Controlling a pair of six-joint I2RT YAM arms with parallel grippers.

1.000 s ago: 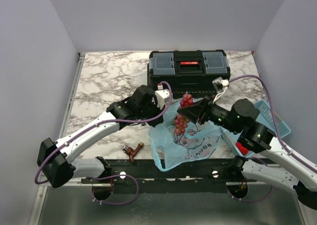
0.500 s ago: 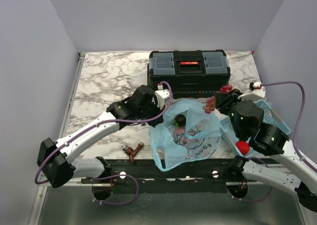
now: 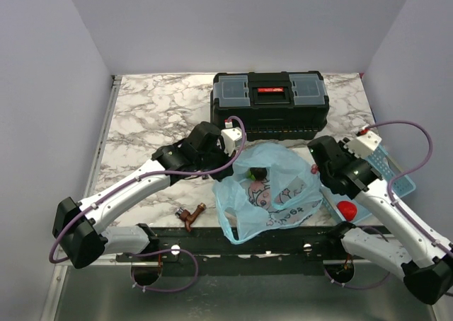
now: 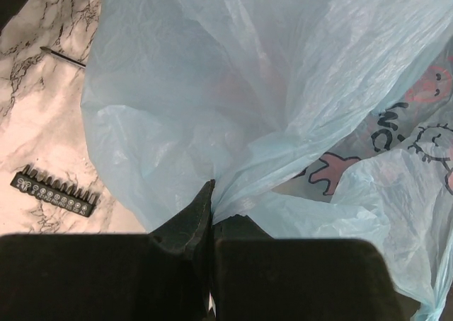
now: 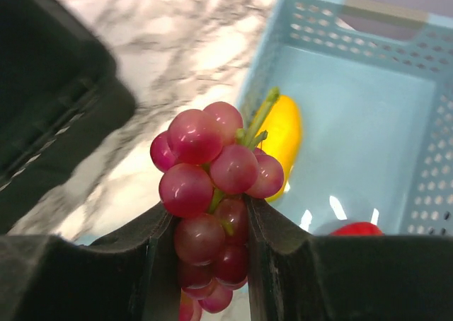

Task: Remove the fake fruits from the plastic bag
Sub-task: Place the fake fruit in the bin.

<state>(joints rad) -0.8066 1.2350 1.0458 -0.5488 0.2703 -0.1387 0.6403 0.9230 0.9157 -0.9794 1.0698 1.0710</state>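
The left gripper [image 4: 211, 194] is pinched together on the thin translucent light-blue plastic bag [image 3: 272, 194], which lies at 6 o'clock on the marble surface [image 3: 156, 116]. A dark round fruit [image 3: 257, 172] shows half hidden in the bag's mouth. At 3 o'clock of the bag, the right gripper [image 5: 210, 225] is clamped on the reddish-purple grape bunch [image 5: 205, 169]. The grapes partly hide a yellow oval fruit [image 5: 284, 133] lying in the rigid light-blue basket [image 5: 354, 116].

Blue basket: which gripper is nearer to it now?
Right. The right gripper, clamped on the grapes, is just beside the basket; the left gripper pinches the plastic bag, farther away.

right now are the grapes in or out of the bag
Out. The right gripper holds the grapes clear of the bag, by the basket.
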